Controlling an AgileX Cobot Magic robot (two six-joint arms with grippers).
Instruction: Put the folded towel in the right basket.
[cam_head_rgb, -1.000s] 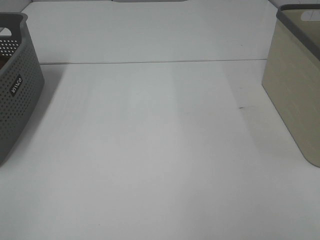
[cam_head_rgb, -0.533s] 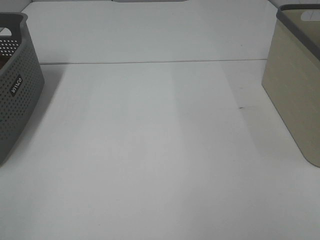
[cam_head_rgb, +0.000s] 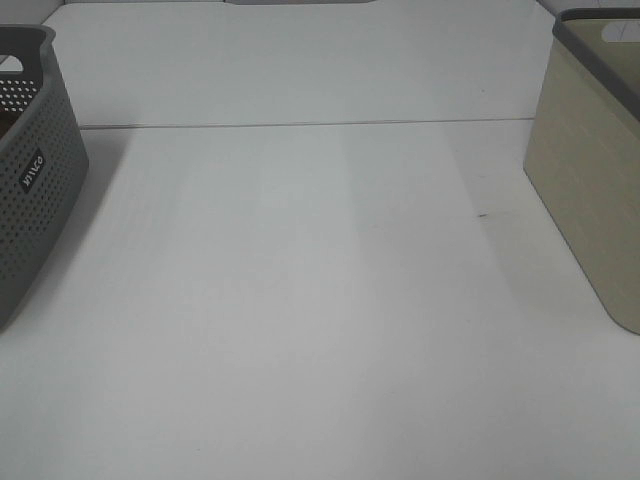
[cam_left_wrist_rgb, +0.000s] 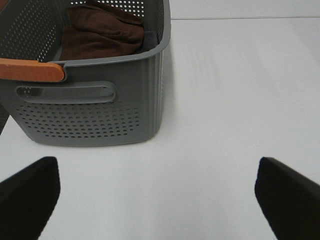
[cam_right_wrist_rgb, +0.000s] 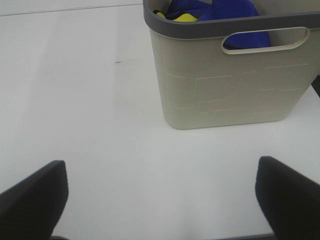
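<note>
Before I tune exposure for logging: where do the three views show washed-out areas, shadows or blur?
Exterior high: the white table is bright and nearly featureless, with soft shadows beside the grey perforated basket and beige basket. Left wrist: the dark fingers are blurred; the brown towel is sharp. Right wrist: its fingers are equally soft.

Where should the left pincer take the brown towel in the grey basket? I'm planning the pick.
Judging by the left wrist view, grip the raised top fold of the brown towel, coming straight down through the open top of the grey basket. Its perforated walls enclose every side, and the towel lies bunched, offering a ridge to pinch.
</note>
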